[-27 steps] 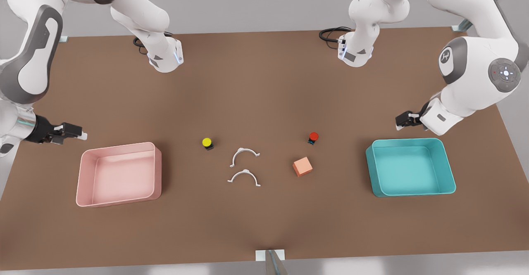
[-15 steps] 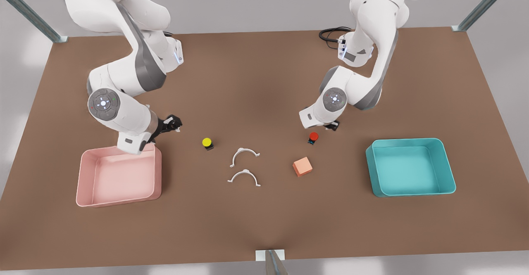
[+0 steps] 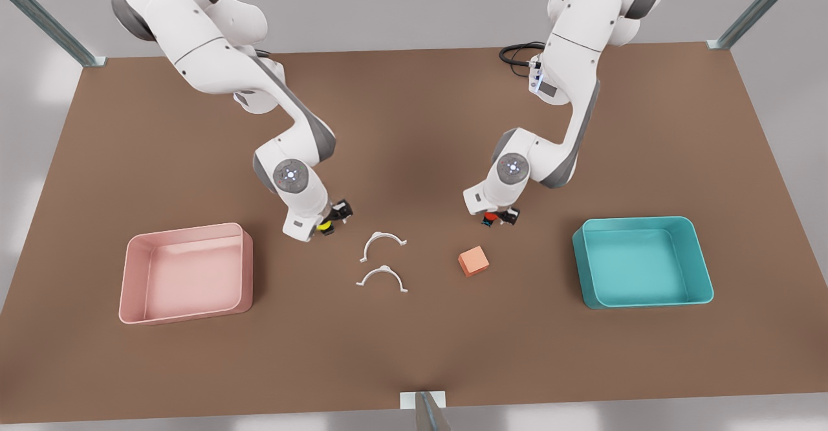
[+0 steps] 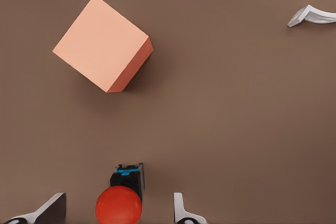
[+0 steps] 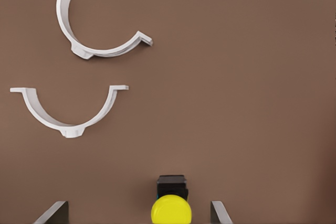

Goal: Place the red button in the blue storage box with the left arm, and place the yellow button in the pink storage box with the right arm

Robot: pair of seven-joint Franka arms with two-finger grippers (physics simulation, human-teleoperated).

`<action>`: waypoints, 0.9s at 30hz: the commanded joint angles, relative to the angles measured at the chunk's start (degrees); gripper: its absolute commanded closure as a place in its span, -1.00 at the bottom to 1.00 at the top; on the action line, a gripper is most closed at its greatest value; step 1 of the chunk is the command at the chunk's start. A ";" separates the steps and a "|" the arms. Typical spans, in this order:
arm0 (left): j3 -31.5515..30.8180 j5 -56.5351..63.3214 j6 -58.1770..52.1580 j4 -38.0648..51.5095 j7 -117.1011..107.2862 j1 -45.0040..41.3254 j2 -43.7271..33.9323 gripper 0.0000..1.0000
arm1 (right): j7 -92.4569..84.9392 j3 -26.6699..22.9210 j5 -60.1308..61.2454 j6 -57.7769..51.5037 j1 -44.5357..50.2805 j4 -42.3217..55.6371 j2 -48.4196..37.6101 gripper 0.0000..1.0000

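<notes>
The red button (image 3: 490,215) stands on the brown table, partly hidden under my left gripper (image 3: 499,217) at the front view's right. In the left wrist view the red button (image 4: 118,205) sits between the open fingertips (image 4: 51,209) with gaps on both sides. My right gripper (image 3: 330,220) hovers over the yellow button (image 3: 325,227) at the front view's left. In the right wrist view the yellow button (image 5: 171,209) lies between open fingertips (image 5: 219,211), untouched. The pink storage box (image 3: 184,233) stands left and the blue storage box (image 3: 637,221) right, both without contents.
An orange cube (image 3: 473,261) lies just in front of the red button, seen also as the cube (image 4: 102,43) from the left wrist. Two white half-ring clips (image 3: 383,242) (image 3: 381,277) lie mid-table between the buttons, near the yellow one (image 5: 97,30).
Both arms swung in from the table's sides. The right gripper moved from beside the pink box to over the yellow button; the left came down around the red button.
</notes>
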 commanded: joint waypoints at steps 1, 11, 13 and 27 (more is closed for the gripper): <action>0.04 0.40 2.32 -0.08 0.34 0.03 1.20 -0.99 | 15.98 0.02 -0.32 7.59 -0.05 -0.46 0.41 -1.00; 0.48 0.40 5.83 0.01 0.25 0.03 6.30 -0.20 | 17.82 0.37 -0.40 11.46 -0.14 -8.81 -0.38 -1.00; 0.57 0.40 5.83 0.01 0.25 0.12 6.30 -0.05 | 17.82 0.28 -0.41 11.46 -0.23 -10.30 -0.73 -1.00; 29.75 -6.28 -18.43 4.49 47.52 1.08 -10.32 0.01 | 17.82 -0.25 -6.56 14.80 -2.69 -12.85 1.20 -1.00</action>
